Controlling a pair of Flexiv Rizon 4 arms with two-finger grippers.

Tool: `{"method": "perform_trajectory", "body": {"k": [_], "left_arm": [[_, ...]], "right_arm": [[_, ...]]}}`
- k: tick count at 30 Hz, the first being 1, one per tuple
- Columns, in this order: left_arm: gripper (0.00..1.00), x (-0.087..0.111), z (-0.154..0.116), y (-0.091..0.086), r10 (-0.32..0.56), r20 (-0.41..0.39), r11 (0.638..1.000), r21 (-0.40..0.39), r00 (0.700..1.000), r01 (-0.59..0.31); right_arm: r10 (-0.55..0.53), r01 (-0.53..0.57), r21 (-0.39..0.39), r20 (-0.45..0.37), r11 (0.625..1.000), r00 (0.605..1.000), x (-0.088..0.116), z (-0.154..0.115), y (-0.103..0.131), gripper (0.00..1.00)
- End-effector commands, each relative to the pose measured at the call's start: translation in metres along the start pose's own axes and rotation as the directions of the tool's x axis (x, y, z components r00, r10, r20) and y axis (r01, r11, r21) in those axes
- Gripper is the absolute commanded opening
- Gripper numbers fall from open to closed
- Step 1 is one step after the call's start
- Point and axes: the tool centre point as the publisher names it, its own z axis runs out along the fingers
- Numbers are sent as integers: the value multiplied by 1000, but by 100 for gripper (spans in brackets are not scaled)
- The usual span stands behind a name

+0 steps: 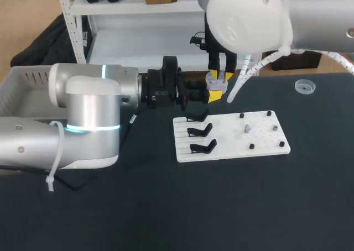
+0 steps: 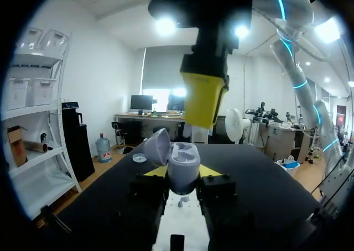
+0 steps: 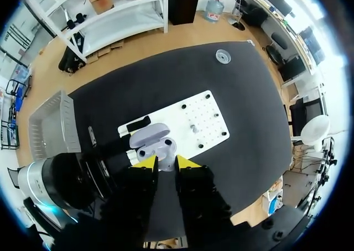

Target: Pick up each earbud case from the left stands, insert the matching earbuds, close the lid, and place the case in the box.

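Box [image 1: 22, 88] is sitting at the far left, by the bench [image 1: 166, 207] edge, grey, slotted wall showing. Left arm is coming in from the left and lying low across the bench. Left pincer [image 1: 214, 95] is pointing toward the middle, clamping the lavender earbud case [image 1: 217, 84] from both sides.

In the left wrist view the left pincer [image 2: 183, 173] is gripping the case [image 2: 184, 162] by its lower body, and the case is standing upright with the lid [image 2: 157, 146] hanging open to one side. Two cavities are showing in the case top.

Right arm is coming in from the upper right and pointing straight down. Right pincer [image 1: 219, 77] is sitting directly over the open case [image 3: 157, 148], very close. Right pincer [image 3: 166, 163] state: nearly closed. It is also showing in the left wrist view [image 2: 204, 99], hanging just above the case.

White board [image 1: 227, 143] is lying flat on the bench just in front of the case, toward the right. Three black stands [image 1: 199, 131] are sitting in a row on its left end, the rearmost one just under the left pincer. Black pegs [image 1: 269, 113] are dotting the board's right half, with a small grey piece [image 1: 247, 128] standing among them. Clear round cap [image 1: 304, 86] is lying alone on the bench, well apart at the back right.
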Motion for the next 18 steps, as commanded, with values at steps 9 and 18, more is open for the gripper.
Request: {"method": "perform_trajectory", "body": {"k": [9, 18], "left_arm": [[0, 0, 1, 1, -1, 0, 1000, 1, 1000, 1], [0, 0, 1, 1, -1, 0, 1000, 1, 1000, 1]], "right_arm": [[-3, 4, 11, -16, 1000, 1000, -2, 2, 3, 0], [2, -1, 16, -27, 1000, 1000, -1, 5, 2, 0]]}}
